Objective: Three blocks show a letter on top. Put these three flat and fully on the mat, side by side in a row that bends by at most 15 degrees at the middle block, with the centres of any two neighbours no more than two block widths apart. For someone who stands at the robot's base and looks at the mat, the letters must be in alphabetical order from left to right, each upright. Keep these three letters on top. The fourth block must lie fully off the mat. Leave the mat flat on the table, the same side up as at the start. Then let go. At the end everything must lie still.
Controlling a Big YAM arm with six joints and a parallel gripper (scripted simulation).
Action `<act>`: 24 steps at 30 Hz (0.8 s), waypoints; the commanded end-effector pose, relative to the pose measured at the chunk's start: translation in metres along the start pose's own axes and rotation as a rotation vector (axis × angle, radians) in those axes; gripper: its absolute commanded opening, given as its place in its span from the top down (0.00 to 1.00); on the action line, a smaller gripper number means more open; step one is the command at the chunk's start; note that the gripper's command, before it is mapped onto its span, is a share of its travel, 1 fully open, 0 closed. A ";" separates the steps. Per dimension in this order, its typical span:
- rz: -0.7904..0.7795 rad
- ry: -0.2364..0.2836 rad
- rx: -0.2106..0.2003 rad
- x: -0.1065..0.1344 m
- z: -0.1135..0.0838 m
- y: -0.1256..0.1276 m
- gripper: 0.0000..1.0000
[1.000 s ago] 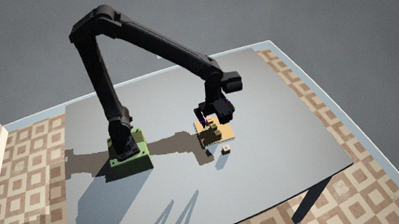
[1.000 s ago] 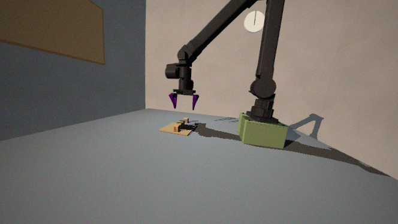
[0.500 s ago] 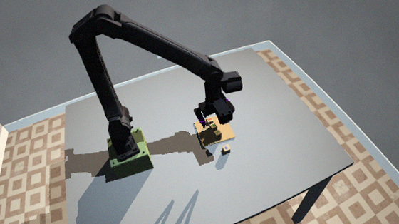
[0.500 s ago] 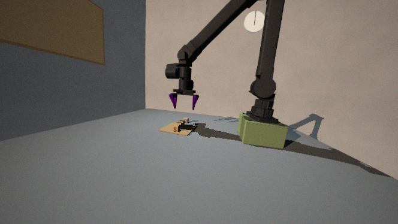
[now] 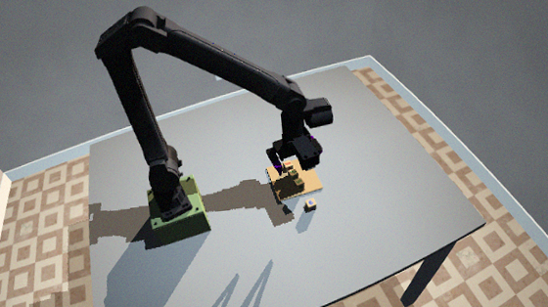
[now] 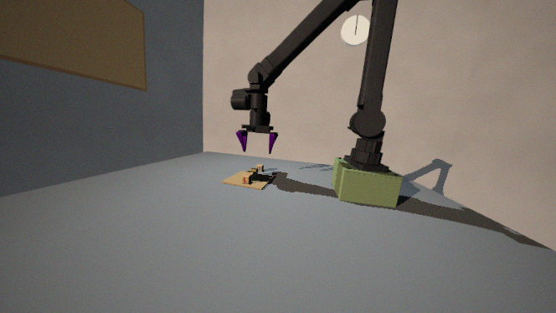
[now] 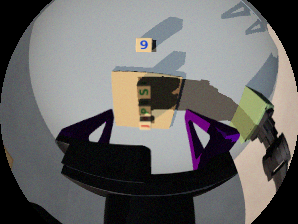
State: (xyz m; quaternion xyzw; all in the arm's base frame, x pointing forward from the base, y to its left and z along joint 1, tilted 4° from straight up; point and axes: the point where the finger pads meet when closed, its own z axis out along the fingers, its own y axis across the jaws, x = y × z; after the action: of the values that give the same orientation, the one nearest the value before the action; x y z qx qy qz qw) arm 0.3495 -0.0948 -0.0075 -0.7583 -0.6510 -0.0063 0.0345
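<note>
Claw [image 5: 295,166] [image 6: 257,151] [image 7: 149,113], one: fingers wide apart, holding nothing; raised above the mat, with open air between its fingertips and the block tops.

Mat [image 5: 312,182] [image 6: 234,181] [image 7: 125,100], one, tan: flat on the bench [image 5: 370,195] [image 6: 167,234] [image 7: 65,75], well inside the bench's edges, with bare bench between it and the green base block [image 5: 179,231] [image 6: 368,188] [image 7: 248,112].

Blocks on the mat, three, in a near-straight row: block with a green S [image 5: 299,183] [image 7: 144,93]; middle block with a green letter, apparently P [image 5: 293,174] [image 7: 144,110]; block with a red mark on top [image 5: 288,166] [image 7: 145,125], too small to read, near one mat edge. A strip of mat lies open along the row's side away from the base.

Block with a blue character [image 5: 311,204] [image 6: 259,167] [image 7: 144,45], one: off the mat on the bench, a gap separating it from the mat's edge, open bench around it.
</note>
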 end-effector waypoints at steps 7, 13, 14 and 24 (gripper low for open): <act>-0.006 -0.013 -0.078 -0.007 -0.032 0.030 0.00; -0.009 -0.013 -0.079 -0.006 -0.042 0.030 0.00; -0.009 -0.014 -0.079 -0.006 -0.046 0.030 0.00; -0.005 -0.015 -0.084 -0.008 -0.104 0.027 0.00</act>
State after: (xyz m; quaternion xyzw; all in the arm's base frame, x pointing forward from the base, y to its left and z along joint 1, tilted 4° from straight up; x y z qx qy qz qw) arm 0.3493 -0.0978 0.0484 -0.7589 -0.6503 -0.0064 0.0347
